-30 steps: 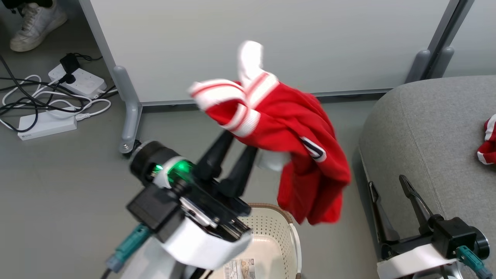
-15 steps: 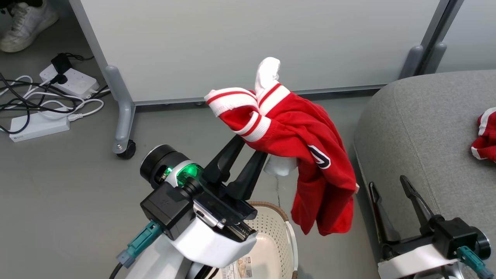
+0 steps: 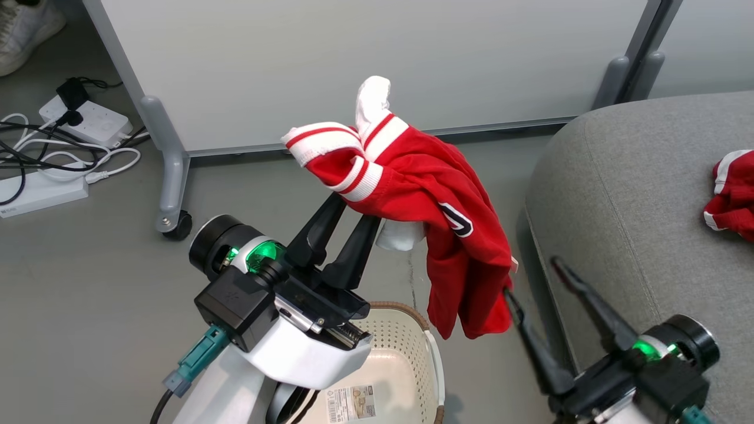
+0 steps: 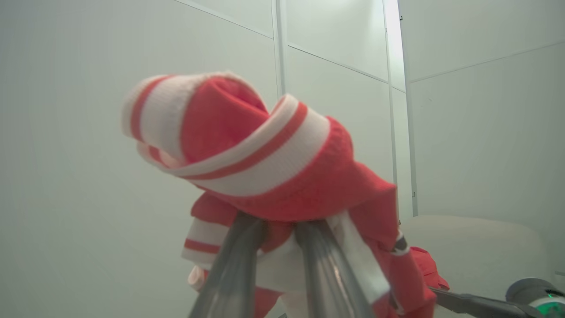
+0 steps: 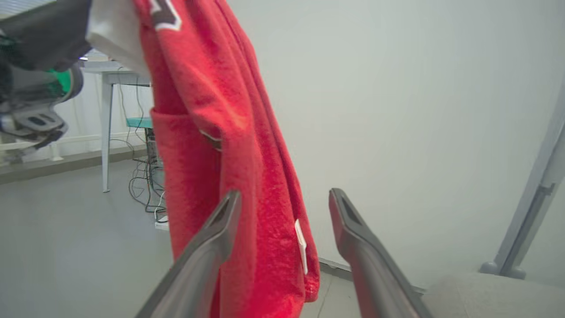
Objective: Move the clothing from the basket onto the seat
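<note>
Head-view floor (image 3: 88, 294), basket (image 3: 406, 335); left fingers (image 3: 315, 235) clamped on red jersey (image 3: 424, 188), right fingers (image 5: 366, 265) apart.

My head camera sits high and looks steeply down at the floor (image 3: 88, 294). The left gripper (image 3: 353, 213) rises from the lower left, the right gripper (image 3: 531, 277) from the lower right. The basket (image 3: 412, 314) is at the bottom edge, the seat (image 3: 618, 194) is on the right, and the partition panel (image 3: 353, 59) runs across the top. My left wrist camera looks along its own fingers, tilted up at the panel, very near the red sweatshirt (image 4: 282, 176); the seat sits in its lower right. My right wrist camera also faces the panel, close to the sweatshirt's hanging part, with the left gripper in its upper left. All three views share the sweatshirt, panel and seat.
</note>
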Robot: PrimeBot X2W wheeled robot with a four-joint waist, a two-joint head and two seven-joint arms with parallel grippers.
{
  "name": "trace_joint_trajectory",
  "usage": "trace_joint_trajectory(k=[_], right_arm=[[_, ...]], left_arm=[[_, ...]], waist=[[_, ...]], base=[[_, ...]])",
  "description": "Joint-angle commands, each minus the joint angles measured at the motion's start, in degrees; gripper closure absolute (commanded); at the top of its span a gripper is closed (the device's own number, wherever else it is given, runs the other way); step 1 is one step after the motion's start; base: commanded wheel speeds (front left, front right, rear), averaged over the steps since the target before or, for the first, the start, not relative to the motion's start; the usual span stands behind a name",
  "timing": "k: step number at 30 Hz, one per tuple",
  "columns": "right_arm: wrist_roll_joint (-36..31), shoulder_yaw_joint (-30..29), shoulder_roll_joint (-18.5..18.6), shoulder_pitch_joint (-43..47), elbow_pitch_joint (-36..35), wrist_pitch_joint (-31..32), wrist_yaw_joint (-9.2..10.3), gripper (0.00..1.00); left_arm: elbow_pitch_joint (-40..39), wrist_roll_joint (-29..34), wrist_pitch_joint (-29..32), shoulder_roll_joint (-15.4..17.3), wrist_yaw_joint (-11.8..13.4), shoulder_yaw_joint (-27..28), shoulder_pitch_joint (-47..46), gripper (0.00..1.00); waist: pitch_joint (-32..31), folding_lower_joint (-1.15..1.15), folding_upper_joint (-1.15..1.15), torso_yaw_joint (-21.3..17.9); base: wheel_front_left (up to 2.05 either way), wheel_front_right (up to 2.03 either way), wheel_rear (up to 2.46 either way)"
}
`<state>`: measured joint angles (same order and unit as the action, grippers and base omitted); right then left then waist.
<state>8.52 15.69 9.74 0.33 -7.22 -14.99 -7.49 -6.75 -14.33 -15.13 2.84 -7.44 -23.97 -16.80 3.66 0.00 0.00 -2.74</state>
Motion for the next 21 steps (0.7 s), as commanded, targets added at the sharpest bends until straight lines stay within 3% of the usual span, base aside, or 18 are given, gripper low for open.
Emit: trace_joint_trajectory(k=[1, 7, 21], right_arm=[[-2.3, 4.8, 3.5, -0.3, -3.6, -0.3, -0.02, 0.0], [-4.1, 7.6, 4.6, -0.8, -5.7, -0.3, -0.02, 0.0], [-6.8, 6.3, 2.6, -1.5, -2.3, -0.3, -0.02, 0.0]], left_arm=[[0.5, 0.4, 0.0, 0.3, -0.1, 0.4, -0.8, 1.0], [0.9, 0.8, 0.0, 0.4, -0.1, -0.1, -1.0, 1.0], [-0.1, 0.0, 0.0, 0.4, -0.1, -6.1, -1.0, 1.0]], waist=[[0.3, 0.0, 0.0, -0.4], [0.4, 0.0, 0.0, -0.6], [0.1, 0.0, 0.0, 0.6]], base=[[0.0, 0.0, 0.0], [0.0, 0.0, 0.0], [0.0, 0.0, 0.0]])
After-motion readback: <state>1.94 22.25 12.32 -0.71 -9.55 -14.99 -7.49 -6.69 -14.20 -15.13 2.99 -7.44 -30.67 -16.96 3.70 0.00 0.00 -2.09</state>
